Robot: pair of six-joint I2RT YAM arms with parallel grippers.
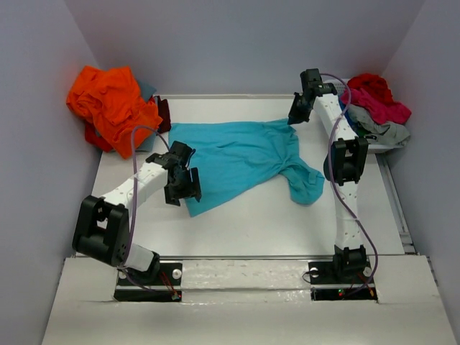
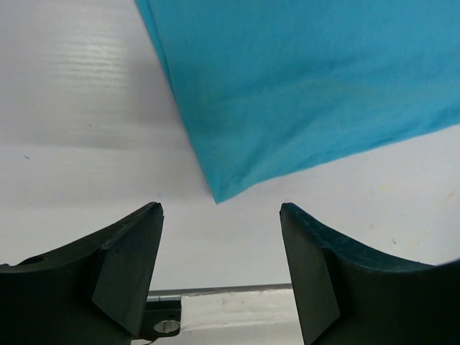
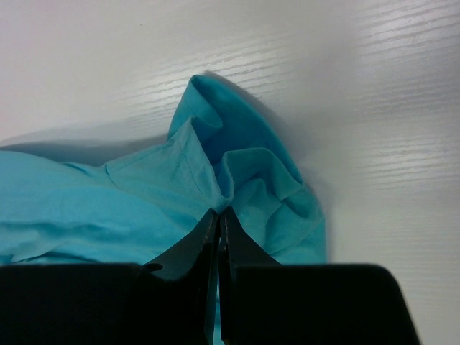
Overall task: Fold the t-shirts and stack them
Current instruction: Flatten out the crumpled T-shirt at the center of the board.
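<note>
A turquoise t-shirt (image 1: 237, 159) lies spread on the white table, partly bunched at its right end. My right gripper (image 1: 295, 117) is shut on a fold of the shirt's far right edge; the pinched cloth shows in the right wrist view (image 3: 215, 172) just above the closed fingertips (image 3: 219, 214). My left gripper (image 1: 185, 188) is open and empty over the table, just short of the shirt's near left corner (image 2: 219, 195). Its fingers (image 2: 129, 251) stand wide apart on either side of that corner.
An orange t-shirt heap (image 1: 111, 104) sits at the back left, with dark cloth (image 1: 164, 115) beside it. A pile of red, pink and light grey shirts (image 1: 377, 108) lies at the back right. Grey walls enclose the table on three sides.
</note>
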